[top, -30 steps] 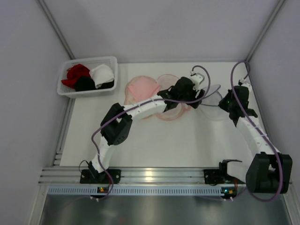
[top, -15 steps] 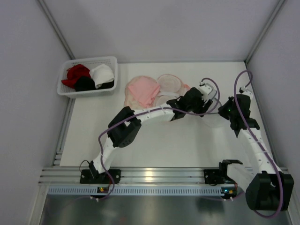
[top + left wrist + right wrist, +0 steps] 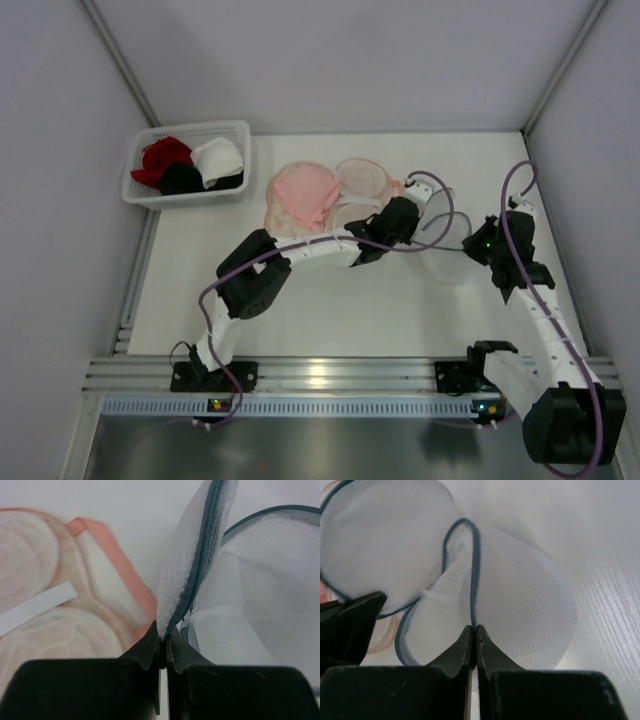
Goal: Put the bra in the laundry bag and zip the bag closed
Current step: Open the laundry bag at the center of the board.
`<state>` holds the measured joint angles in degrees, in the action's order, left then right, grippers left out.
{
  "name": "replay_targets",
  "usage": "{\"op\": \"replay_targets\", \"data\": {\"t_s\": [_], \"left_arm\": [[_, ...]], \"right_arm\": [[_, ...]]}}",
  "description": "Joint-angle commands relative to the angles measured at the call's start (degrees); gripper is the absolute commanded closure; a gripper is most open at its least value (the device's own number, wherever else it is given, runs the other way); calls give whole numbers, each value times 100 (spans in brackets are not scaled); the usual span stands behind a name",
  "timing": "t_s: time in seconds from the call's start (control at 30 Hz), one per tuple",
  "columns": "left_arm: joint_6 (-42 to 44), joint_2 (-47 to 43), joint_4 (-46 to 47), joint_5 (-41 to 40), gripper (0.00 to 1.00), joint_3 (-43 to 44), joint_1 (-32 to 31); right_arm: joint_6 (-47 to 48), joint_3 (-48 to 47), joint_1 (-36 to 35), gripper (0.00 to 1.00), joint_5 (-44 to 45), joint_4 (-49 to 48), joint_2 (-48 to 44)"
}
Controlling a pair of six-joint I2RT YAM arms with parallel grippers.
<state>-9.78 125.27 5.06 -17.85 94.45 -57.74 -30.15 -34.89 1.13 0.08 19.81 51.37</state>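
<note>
Both grippers are clamping shut on the dark zip rim of the laundry bag (image 3: pixel 520 595), a white mesh one: the left gripper (image 3: pixel 163 641) at its left side, the right gripper (image 3: pixel 474 629) at its near right. The bra (image 3: pixel 305 195) is lying outside the bag, to its far left, and the left arm is standing nearer to it.

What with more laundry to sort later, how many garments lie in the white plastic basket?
3: a red garment at its left, a black one beside it, a white one at right; more may hide beneath.
</note>
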Motion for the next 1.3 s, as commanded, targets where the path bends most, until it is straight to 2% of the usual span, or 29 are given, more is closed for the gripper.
{"op": "replay_targets", "data": {"t_s": [0.0,0.07,0.17,0.2,0.33,0.43,0.53,0.63,0.67,0.7,0.73,0.77,0.9,1.13,1.27], "left_arm": [[-129,-1714,566,-587,100,-846,8],[-173,-2546,514,-597,100,-1226,8],[-471,-3270,365,-720,100,-1938,8],[-568,-3760,329,-851,100,-2383,-1],[-1375,-4966,154,-1701,100,-3704,-1],[-1955,-5942,92,-2108,100,-4741,-10],[-2508,-6935,-40,-2398,100,-5655,-19],[-2913,-7788,-347,-2513,100,-6368,-27],[-2968,-8164,-400,-2539,100,-6526,-36],[-3020,-8325,-479,-2548,100,-6789,-36],[-3108,-8483,-671,-2566,100,-6887,-36],[-3100,-8719,-716,-2601,100,-6984,-45],[-3249,-9011,-1383,-3013,100,-7055,-45],[-2837,-9398,-1666,-2803,100,-6932,-54],[-3091,-9407,-1990,-3004,99,-6836,-45]], "right_arm": [[-43,-44,-69,100,-253,13,-285],[-131,-35,-269,100,-367,154,-435],[-307,0,-665,100,-412,339,-637],[-351,44,-832,99,-334,348,-690],[-693,255,-2069,94,-60,129,-656],[-869,334,-2694,90,-96,-153,-410],[-774,80,-3160,74,-87,-83,-155],[-572,-280,-3259,56,-192,5,73],[-519,-490,-3259,44,-218,57,161],[-370,-588,-3259,39,-288,93,319],[-308,-676,-3259,33,-324,119,408],[-264,-842,-3259,32,-307,111,504],[-18,-1265,-3259,30,-149,-152,969],[106,-2153,-3259,29,-156,-618,1866],[273,-2503,-3303,26,-184,-1076,2499]]}}
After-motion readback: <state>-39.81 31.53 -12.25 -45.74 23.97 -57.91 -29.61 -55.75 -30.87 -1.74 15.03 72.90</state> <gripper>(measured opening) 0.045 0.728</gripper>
